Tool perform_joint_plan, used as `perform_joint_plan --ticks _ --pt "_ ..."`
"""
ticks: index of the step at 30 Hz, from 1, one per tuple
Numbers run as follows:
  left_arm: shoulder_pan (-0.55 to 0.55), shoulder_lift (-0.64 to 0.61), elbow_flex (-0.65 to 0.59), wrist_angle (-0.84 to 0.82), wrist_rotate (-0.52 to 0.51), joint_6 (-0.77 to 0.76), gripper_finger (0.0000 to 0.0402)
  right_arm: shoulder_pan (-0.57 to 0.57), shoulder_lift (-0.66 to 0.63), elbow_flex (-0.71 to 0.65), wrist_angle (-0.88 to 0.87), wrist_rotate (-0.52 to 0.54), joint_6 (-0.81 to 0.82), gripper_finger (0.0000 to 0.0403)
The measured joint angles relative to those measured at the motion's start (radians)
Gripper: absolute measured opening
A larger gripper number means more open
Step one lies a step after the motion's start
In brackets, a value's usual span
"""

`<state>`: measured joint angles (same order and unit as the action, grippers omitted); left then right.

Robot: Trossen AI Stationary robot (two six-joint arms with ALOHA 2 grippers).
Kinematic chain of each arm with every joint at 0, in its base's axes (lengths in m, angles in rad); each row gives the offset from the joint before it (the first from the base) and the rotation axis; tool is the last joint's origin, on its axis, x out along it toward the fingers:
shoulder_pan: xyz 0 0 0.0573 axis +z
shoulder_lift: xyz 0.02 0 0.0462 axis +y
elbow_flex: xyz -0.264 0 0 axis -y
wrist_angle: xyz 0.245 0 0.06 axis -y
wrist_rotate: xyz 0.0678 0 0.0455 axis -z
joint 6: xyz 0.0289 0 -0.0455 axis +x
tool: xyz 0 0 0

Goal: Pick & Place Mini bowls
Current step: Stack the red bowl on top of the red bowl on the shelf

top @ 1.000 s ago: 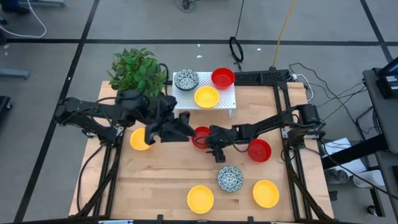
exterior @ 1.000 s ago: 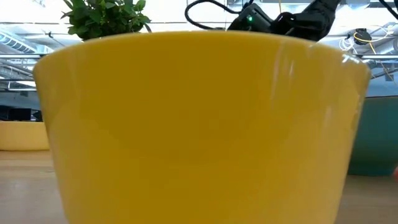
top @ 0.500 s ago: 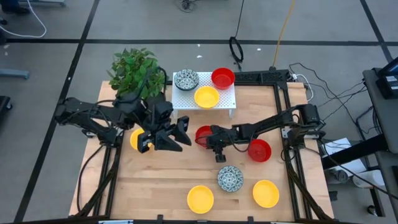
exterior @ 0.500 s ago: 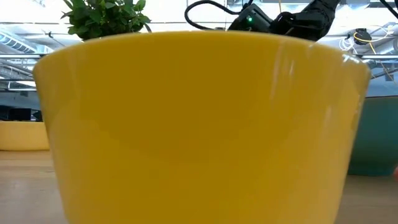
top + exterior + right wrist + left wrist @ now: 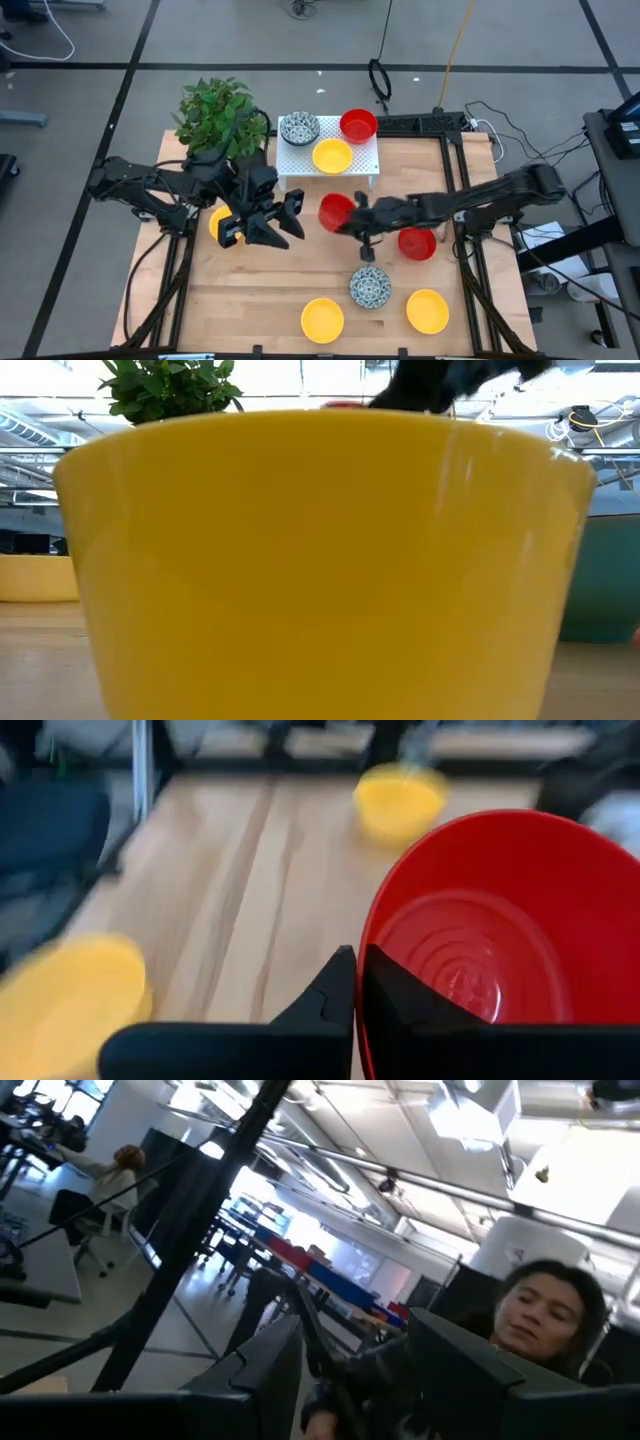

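the red bowl (image 5: pixel 336 211) near the middle of the table is pinched by its rim in the right gripper (image 5: pixel 352 219), whose two fingers (image 5: pixel 345 995) are closed together over the near edge of the bowl (image 5: pixel 480 935); in the wrist view the bowl tilts, its ribbed inside facing the camera. a second red bowl (image 5: pixel 417 242) sits on the wood just beside the right arm, toward the table's right side. below them stand a speckled bowl (image 5: pixel 370 288), a yellow bowl (image 5: pixel 323 319) at the front edge and another yellow bowl (image 5: pixel 427 311) to its right. the front yellow bowl fills almost the whole low view (image 5: pixel 320 560).

at the back of the table a small white perforated stand (image 5: pixel 369 160) carries three bowls: a speckled one (image 5: pixel 299 128), a red one (image 5: pixel 358 125) and a yellow one (image 5: pixel 332 156). a leafy green plant (image 5: pixel 220 115) stands to the left of the stand.

the left gripper (image 5: pixel 283 222) hangs left of the held red bowl, apart from it, its fingers partly open and holding nothing. a yellow bowl (image 5: pixel 222 224) lies partly hidden under the left arm. the left wrist camera points up into the room, where a person (image 5: pixel 545 1315) shows beyond the dark fingers (image 5: pixel 255 1375).
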<state>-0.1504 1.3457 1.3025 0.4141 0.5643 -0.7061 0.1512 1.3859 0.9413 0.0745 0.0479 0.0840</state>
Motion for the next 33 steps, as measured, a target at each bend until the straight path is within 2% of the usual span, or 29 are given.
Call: perform_joint_plan --ticks 6,13,17,19,26,33 --pt "0.006 0.000 0.000 0.000 0.020 0.076 0.0186 -0.057 -0.197 0.000 -0.001 0.193 0.016 0.0001" --pt "0.058 0.000 0.000 0.002 -0.025 0.102 0.0186 -0.294 -0.270 0.001 -0.003 0.173 0.016 0.0001" --pt "0.098 0.000 0.000 0.001 -0.097 0.133 0.0186 -0.452 -0.240 0.016 -0.003 0.007 0.031 0.0000" --pt "0.116 0.000 0.000 0.001 -0.126 0.148 0.0186 -0.513 -0.215 0.023 -0.002 -0.043 0.031 0.0000" --pt "0.158 0.000 0.000 0.001 -0.165 0.151 0.0186 -0.662 -0.077 0.103 -0.026 -0.104 -0.028 0.0000" --pt "0.164 0.000 0.000 0.001 -0.186 0.152 0.0186 -0.720 0.048 0.194 -0.112 -0.105 -0.107 0.0000"
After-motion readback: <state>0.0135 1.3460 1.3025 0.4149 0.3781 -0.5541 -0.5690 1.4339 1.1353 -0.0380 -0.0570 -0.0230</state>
